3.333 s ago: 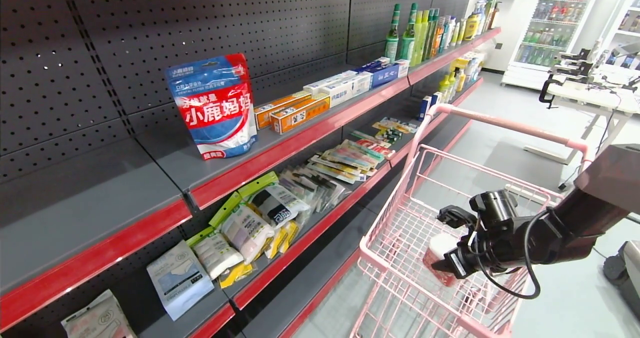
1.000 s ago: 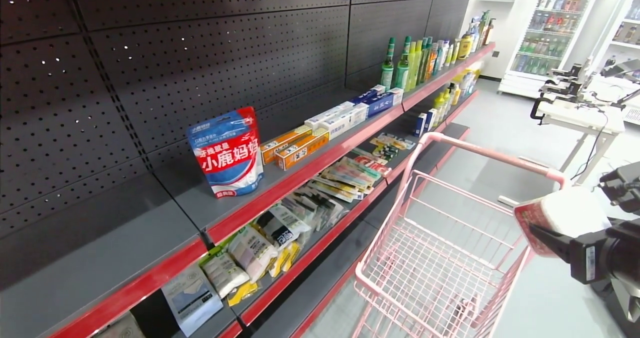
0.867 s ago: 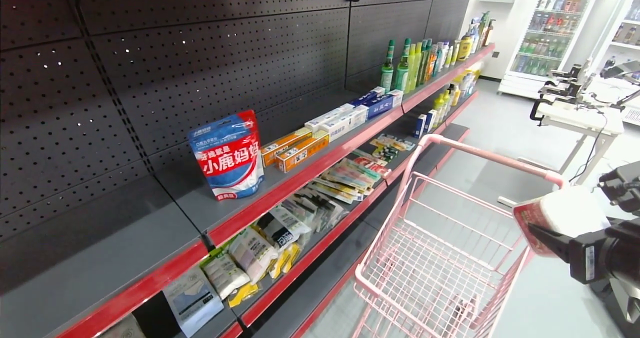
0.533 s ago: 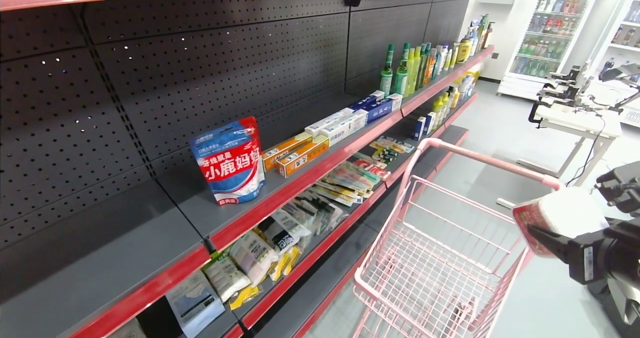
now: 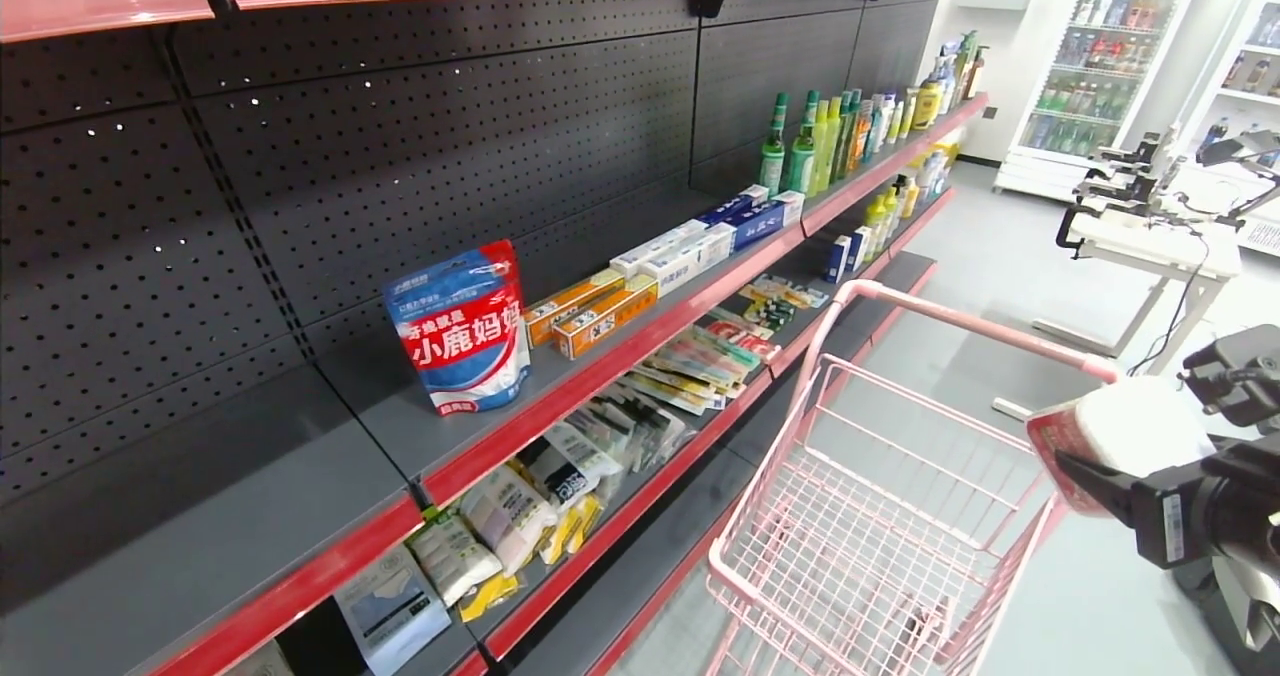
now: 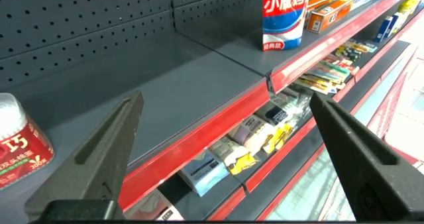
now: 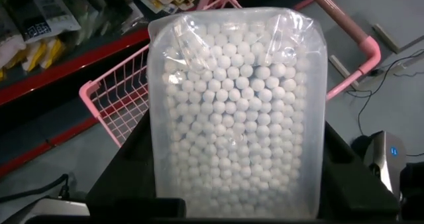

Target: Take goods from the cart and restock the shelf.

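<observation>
Right claw (image 5: 1098,478): clamped on a tub (image 5: 1128,428), one finger on each side. The tub sits lengthwise between the black fingers (image 7: 130,172).

Tub, seen in the right wrist view (image 7: 238,111): clear plastic with rounded corners, packed tight with small white balls. In the head view it reads as a white body with a red printed end turned toward the shelf (image 5: 590,374), and it is tilted.

Tub position: up in the air over the right-hand rim of the cart (image 5: 965,323), above the basket and well apart from the shelf. The pink wire basket (image 7: 126,95) lies below the tub in the right wrist view.

Left claw (image 6: 225,154): spread wide with nothing between its fingers (image 6: 99,161). It hangs in front of a bare grey stretch of the shelf board (image 6: 165,85). A red-labelled pack (image 6: 16,144) with a white top stands on that board near one finger; I cannot tell what it is.

Shelf: grey boards with red front edges and a black pegboard back.
- A blue and red pouch (image 5: 462,328) stands upright on the middle board.
- Orange boxes (image 5: 592,314) lie just beside the pouch.
- Green bottles (image 5: 800,146) stand farther along the same board.
- Flat packs (image 5: 520,501) lie on the board below.
</observation>
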Tool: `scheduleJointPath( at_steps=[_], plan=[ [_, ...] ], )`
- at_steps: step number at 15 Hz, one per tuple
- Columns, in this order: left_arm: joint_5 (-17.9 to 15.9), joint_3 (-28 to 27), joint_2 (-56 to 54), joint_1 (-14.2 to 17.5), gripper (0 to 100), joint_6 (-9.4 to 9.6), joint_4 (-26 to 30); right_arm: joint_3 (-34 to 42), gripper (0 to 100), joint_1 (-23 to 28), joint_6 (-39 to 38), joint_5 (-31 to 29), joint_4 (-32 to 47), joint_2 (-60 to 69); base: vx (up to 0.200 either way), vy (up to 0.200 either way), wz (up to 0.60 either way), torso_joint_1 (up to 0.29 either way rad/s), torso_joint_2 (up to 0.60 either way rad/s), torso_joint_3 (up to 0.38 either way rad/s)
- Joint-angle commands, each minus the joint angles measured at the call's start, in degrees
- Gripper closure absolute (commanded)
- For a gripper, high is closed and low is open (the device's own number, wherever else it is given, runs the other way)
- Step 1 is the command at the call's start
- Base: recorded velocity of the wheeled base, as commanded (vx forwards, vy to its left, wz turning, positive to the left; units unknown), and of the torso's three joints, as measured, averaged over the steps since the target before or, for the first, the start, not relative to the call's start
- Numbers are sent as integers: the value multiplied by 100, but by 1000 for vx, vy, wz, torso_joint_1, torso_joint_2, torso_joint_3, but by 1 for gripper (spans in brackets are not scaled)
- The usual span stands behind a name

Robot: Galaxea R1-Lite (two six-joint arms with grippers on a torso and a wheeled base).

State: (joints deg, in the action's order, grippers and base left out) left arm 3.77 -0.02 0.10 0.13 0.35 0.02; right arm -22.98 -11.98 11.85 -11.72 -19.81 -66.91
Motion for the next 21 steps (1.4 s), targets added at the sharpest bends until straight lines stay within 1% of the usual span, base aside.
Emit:
scheduleJointPath(
  at_steps=[1, 7, 15, 21],
  plan=[
    [1, 2, 8, 4, 0, 0, -2, 30, 100, 47, 10, -6, -5, -23, 0, 0, 600, 2, -2, 2],
    [1, 2, 8, 4, 0, 0, -2, 57, 100, 65, 142, 64, -5, -23, 0, 0, 600, 3, 3, 2],
    [1, 2, 8, 4, 0, 0, -2, 118, 100, 56, 133, 82, -5, 82, 0, 0, 600, 2, 0, 2],
    [1, 2, 8, 4, 0, 9, -2, 531, 100, 65, 204, 82, 3, 565, 0, 0, 600, 1, 2, 4]
  ],
)
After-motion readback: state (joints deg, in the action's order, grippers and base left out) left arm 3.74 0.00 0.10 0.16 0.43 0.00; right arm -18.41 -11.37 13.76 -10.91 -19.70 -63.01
